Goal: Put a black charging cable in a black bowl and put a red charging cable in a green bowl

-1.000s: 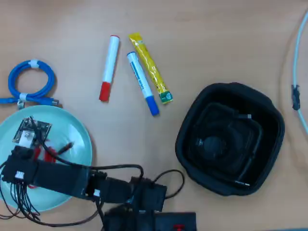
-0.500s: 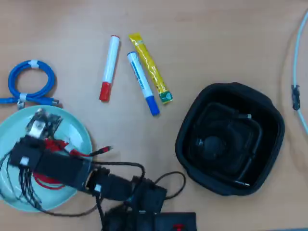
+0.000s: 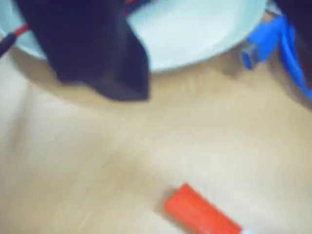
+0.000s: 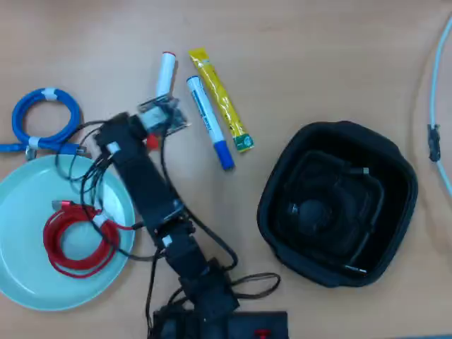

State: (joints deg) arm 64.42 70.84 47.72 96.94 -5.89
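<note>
1. Your table (image 4: 318, 63) is a smooth, pale wood surface that fills the overhead view.
2. The black bowl (image 4: 279, 176) sits at the right of the overhead view: squarish dark plastic with rounded corners and a stepped base.
3. Inside it lies the black charging cable (image 4: 367, 205); black on black, you can make out only a loop and small pale plug tips.
4. The green bowl (image 4: 21, 282) rests at the lower left, round, shallow and pale mint, its left rim cut off by the frame edge.
5. The red charging cable (image 4: 70, 240) lies coiled in it with a white tie, one plug end pointing right towards the arm.
6. Your arm (image 4: 152, 187) stretches from the bottom edge up to the left, trailing thin black wires.
7. The gripper (image 3: 122, 90) shows in the wrist view as two blurred dark fingers, one over the dish rim and one at the top right corner; they are apart.
8. A blue cable (image 4: 42, 116) sits coiled just above the dish.
9. Near the arm's tip lie a yellow packet (image 4: 220, 99), a blue-capped marker (image 4: 208, 120) and a red-capped marker (image 4: 164, 74); the red cap is mostly hidden.
</note>
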